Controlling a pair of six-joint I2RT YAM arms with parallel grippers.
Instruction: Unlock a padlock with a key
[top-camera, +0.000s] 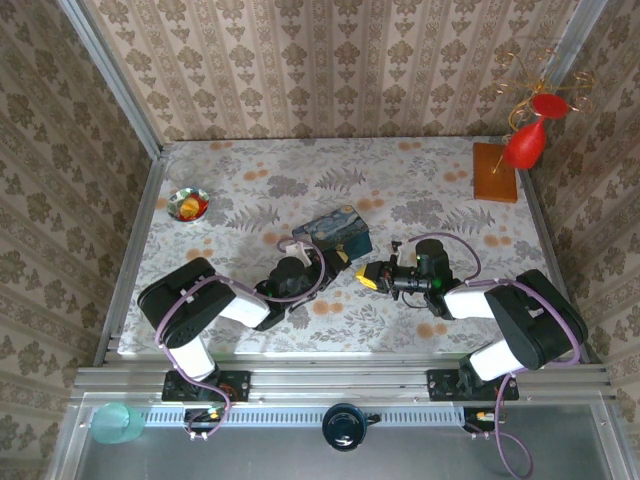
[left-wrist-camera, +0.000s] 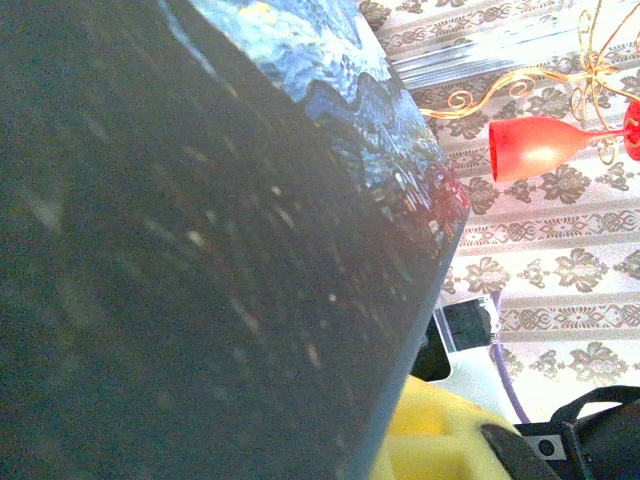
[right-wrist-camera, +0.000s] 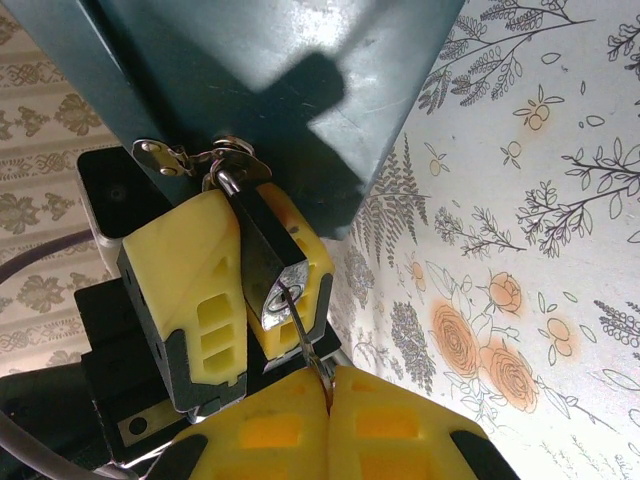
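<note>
Pale floral cloth is covering the bench (top-camera: 440, 205), and the blue tin (top-camera: 338, 229) with the swirling night-sky print is sitting near its middle. A red glass (top-camera: 527, 143) on a wooden block (top-camera: 495, 172) is standing at about 2 o'clock from the tin, well apart. A small shiny bowl (top-camera: 188, 204) is sitting at the tin's 9 o'clock.

The left pincer (top-camera: 338, 258) is reaching in at the tin's 6 o'clock edge and the right pincer (top-camera: 368, 275) at its 5 o'clock corner, the two almost meeting tip to tip.

In the right wrist view the left pincer's yellow fingers (right-wrist-camera: 190, 290) are clamping the dark padlock (right-wrist-camera: 262, 255) from both sides. It is hanging by its thin shackle from the metal hasp (right-wrist-camera: 160, 152) on the tin's side. The right pincer is pinching shut on the key (right-wrist-camera: 305, 345). The key's thin metal blade is running from the fingertips up towards 11 o'clock into the padlock's silver underside, and its head is lying out of sight between the pads.
</note>
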